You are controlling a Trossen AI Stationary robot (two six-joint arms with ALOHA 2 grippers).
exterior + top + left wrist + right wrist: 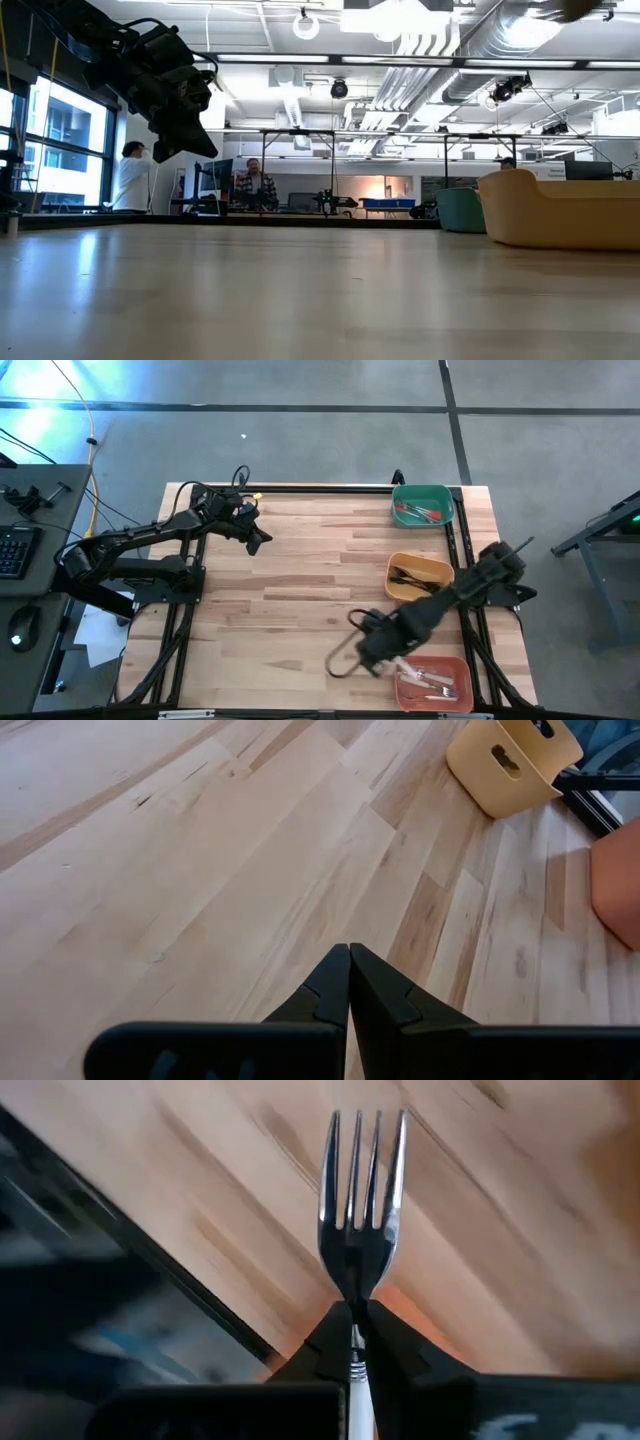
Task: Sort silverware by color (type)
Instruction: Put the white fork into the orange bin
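My right gripper hangs above the table near its front edge, just left of the salmon bin, and is shut on a fork with a shiny head and a white handle. That bin holds white-handled silverware. The yellow bin holds black-handled pieces, the green bin red-handled ones. My left gripper is shut and holds nothing, raised over bare wood at the far left. My right gripper pinches the fork between its two fingers at the neck, where the metal head meets the white handle. The fingers point down and the fork lies across them. The tines stick out to one side of the fingertips, and the fork is lifted clear of the table.
The three bins stand in a row along the table's right side. A black cable loop hangs beside the right gripper. The wooden top's middle and left lie bare. People and desks show in the room behind.
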